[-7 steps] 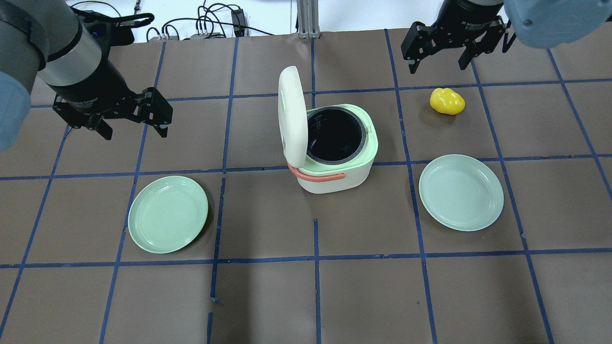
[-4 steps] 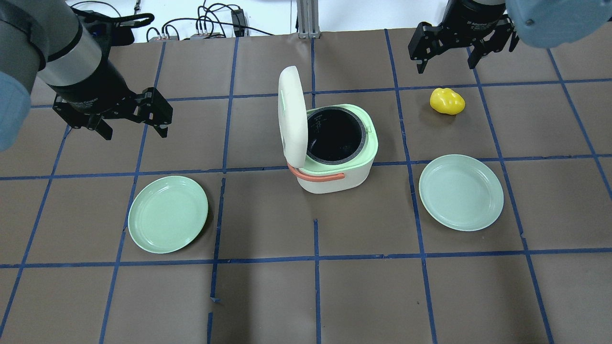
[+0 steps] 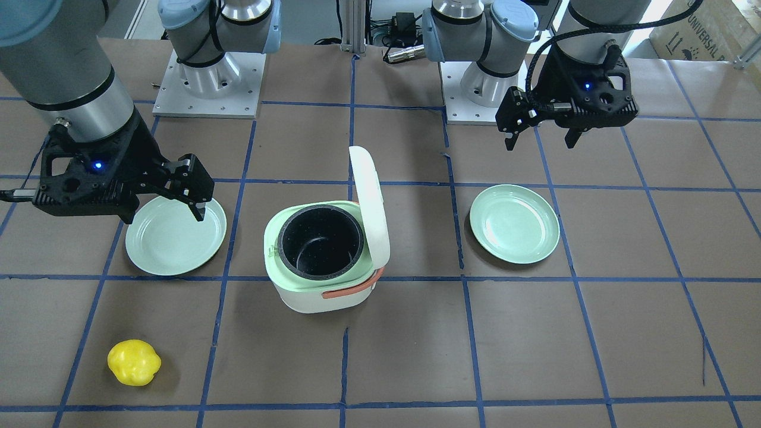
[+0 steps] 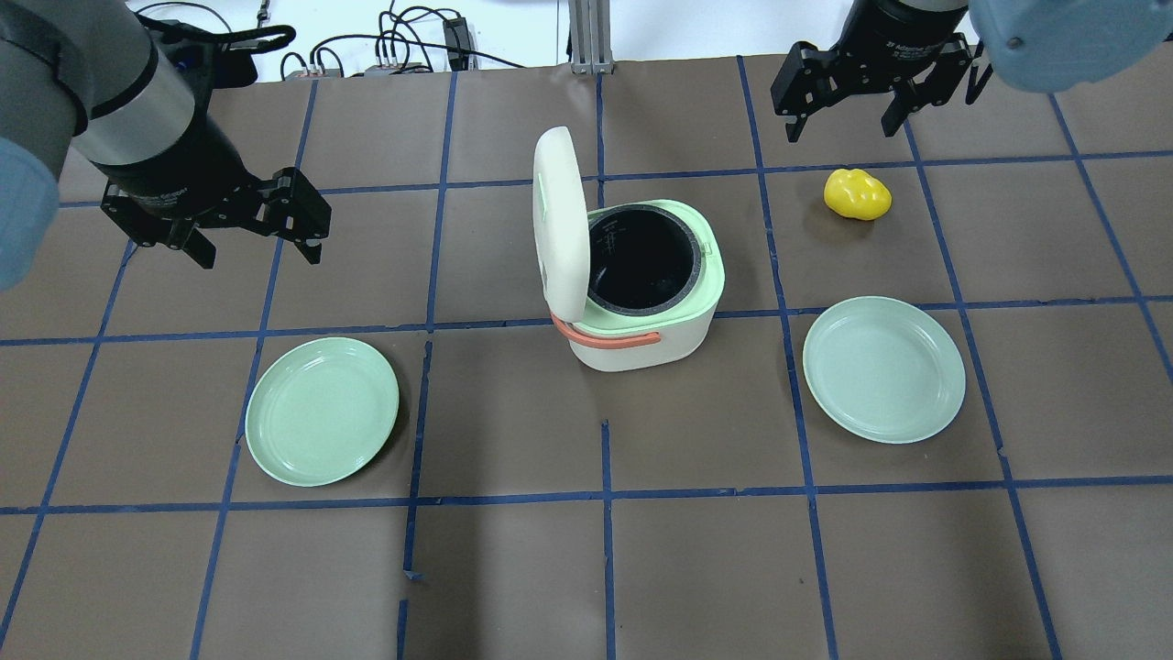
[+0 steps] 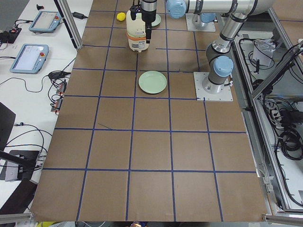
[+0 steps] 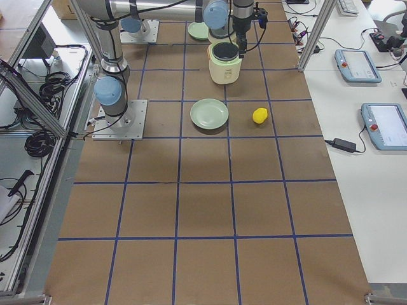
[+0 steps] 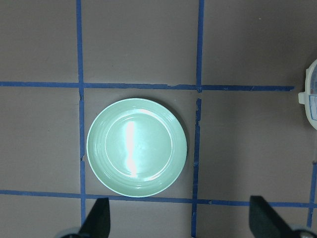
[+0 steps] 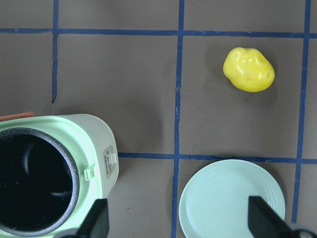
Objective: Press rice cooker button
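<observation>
The white and light-green rice cooker [image 4: 641, 293] stands mid-table with its white lid [image 4: 559, 220] raised upright and the black inner pot showing. It also shows in the front view [image 3: 321, 261] and the right wrist view [image 8: 49, 173]. A small latch tab sits on its rim [image 4: 707, 246]; I cannot pick out a button. My left gripper [image 4: 257, 249] is open and empty, held high to the cooker's left. My right gripper [image 4: 839, 128] is open and empty, high at the far right. Both hang apart from the cooker.
A green plate [image 4: 322, 410] lies front left of the cooker and shows in the left wrist view [image 7: 136, 147]. A paler plate [image 4: 883, 368] lies to the right. A yellow lumpy object [image 4: 857, 193] lies beyond it. Blue tape lines grid the brown table.
The right gripper shifted slightly right, then back left, staying high. The left gripper has not moved. The cooker's lid stays open.
</observation>
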Robot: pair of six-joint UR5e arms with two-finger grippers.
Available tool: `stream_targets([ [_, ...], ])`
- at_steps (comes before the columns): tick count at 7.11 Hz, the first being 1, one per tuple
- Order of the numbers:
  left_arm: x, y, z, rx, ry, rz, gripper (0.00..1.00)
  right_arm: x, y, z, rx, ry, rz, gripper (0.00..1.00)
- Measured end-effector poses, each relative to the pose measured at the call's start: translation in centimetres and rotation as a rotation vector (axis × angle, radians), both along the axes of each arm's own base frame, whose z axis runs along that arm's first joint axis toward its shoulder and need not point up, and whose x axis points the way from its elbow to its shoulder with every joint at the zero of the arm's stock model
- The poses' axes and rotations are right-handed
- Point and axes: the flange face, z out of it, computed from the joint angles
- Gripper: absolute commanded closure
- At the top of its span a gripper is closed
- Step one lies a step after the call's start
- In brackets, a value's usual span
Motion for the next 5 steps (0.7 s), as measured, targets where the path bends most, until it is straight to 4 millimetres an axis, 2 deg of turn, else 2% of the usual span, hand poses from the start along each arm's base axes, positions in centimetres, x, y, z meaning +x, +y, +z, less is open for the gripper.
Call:
stream_targets([
  [5,0.0,0.02,0.02,0.0,0.0,-0.001,0.0,0.08,0.46,0.35,-0.003,0.001,0.004,0.0],
])
